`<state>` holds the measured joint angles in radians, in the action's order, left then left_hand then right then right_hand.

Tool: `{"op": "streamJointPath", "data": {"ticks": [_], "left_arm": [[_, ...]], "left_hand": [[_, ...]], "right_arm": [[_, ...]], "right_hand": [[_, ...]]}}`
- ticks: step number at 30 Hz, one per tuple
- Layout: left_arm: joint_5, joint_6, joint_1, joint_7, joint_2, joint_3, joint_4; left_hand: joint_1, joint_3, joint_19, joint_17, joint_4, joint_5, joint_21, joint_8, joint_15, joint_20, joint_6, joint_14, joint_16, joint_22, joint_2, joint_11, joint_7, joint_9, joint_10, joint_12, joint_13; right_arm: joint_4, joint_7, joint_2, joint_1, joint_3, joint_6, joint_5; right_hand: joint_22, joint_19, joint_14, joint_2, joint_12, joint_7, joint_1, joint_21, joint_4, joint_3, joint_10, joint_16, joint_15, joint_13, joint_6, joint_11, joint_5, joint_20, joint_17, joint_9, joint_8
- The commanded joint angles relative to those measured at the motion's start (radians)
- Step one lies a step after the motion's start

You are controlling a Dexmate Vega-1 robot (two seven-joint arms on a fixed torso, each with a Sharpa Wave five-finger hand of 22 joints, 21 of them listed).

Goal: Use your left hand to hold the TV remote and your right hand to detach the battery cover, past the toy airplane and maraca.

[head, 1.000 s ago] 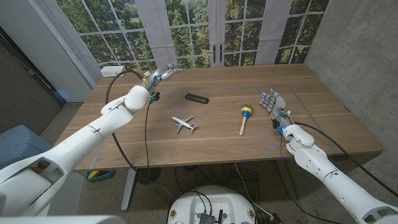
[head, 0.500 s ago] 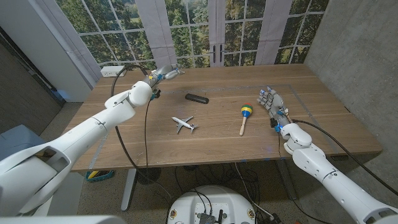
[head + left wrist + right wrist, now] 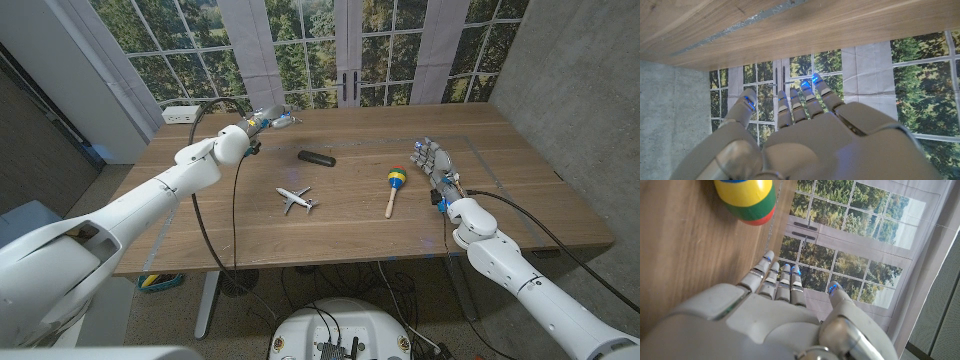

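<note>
Head view: remote (image 3: 317,158) lay mid-desk, beyond the toy airplane (image 3: 295,198), long axis roughly across the desk. Left hand (image 3: 268,119) nearer, remote to its right; right hand (image 3: 432,160) past the maraca (image 3: 394,186). Both hands' fingers spread, holding nothing.

A: Table (image 3: 350,215)?
B: Wood, brown, visible grain, matt sheen.
A: TV remote (image 3: 317,158)?
B: Black, matt; looks like plastic.
A: Maraca (image 3: 395,187)?
B: Glossy painted head in red, yellow, green and blue; plain wooden handle.
A: Toy airplane (image 3: 295,198)?
B: White, smooth.
A: Right hand (image 3: 785,310)?
B: Smooth pale-grey plastic shells.
</note>
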<state>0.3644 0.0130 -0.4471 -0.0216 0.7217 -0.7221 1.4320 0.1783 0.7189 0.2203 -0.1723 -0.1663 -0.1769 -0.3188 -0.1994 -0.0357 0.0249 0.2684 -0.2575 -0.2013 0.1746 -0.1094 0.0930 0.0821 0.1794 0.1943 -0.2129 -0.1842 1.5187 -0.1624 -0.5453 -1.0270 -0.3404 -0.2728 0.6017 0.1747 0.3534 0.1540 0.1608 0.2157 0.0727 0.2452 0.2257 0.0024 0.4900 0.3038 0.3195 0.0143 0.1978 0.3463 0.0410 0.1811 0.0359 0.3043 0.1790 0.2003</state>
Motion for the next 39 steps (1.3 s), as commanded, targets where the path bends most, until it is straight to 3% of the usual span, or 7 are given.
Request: {"op": "streamJointPath", "data": {"ticks": [1, 13, 39], "left_arm": [[0.080, 0.000, 0.049, 0.069, -0.005, -0.048, -0.017], [0.141, 0.009, 0.079, 0.119, -0.011, -0.079, -0.020], [0.271, 0.054, 0.124, 0.206, -0.029, -0.143, -0.019]], "left_hand": [[0.016, 0.003, 0.002, -0.003, -0.011, 0.003, 0.002, 0.000, -0.036, -0.002, 0.004, -0.007, 0.002, 0.004, 0.002, 0.002, 0.000, 0.003, -0.005, 0.005, -0.003], [0.043, 0.003, 0.011, -0.003, -0.026, -0.001, 0.007, -0.001, -0.041, -0.007, 0.003, -0.010, 0.005, 0.003, 0.016, 0.004, 0.007, 0.004, -0.005, 0.008, -0.003], [0.096, 0.001, 0.023, -0.004, -0.030, -0.004, 0.017, -0.008, -0.052, -0.013, 0.009, -0.010, 0.010, 0.004, 0.039, 0.010, 0.013, 0.004, 0.004, 0.009, -0.004]], "right_arm": [[0.040, -0.036, -0.005, -0.020, -0.005, -0.007, -0.042], [0.055, -0.049, -0.007, -0.031, -0.004, -0.009, -0.056], [0.073, -0.055, -0.014, -0.039, 0.000, 0.008, -0.060]], "right_hand": [[0.003, 0.006, 0.013, 0.003, -0.002, -0.005, 0.015, 0.001, -0.008, 0.001, 0.006, 0.005, -0.003, 0.003, 0.009, -0.003, -0.003, 0.006, 0.005, 0.005, 0.000], [0.004, 0.008, 0.019, 0.005, 0.000, -0.005, 0.018, 0.000, -0.015, 0.002, 0.014, 0.009, -0.003, 0.004, 0.016, -0.002, -0.005, 0.004, 0.010, 0.006, 0.002], [0.005, 0.009, 0.022, 0.006, 0.001, -0.007, 0.021, -0.003, -0.024, 0.002, 0.022, 0.013, 0.000, 0.006, 0.024, 0.001, -0.005, 0.006, 0.018, 0.007, 0.002]]}}
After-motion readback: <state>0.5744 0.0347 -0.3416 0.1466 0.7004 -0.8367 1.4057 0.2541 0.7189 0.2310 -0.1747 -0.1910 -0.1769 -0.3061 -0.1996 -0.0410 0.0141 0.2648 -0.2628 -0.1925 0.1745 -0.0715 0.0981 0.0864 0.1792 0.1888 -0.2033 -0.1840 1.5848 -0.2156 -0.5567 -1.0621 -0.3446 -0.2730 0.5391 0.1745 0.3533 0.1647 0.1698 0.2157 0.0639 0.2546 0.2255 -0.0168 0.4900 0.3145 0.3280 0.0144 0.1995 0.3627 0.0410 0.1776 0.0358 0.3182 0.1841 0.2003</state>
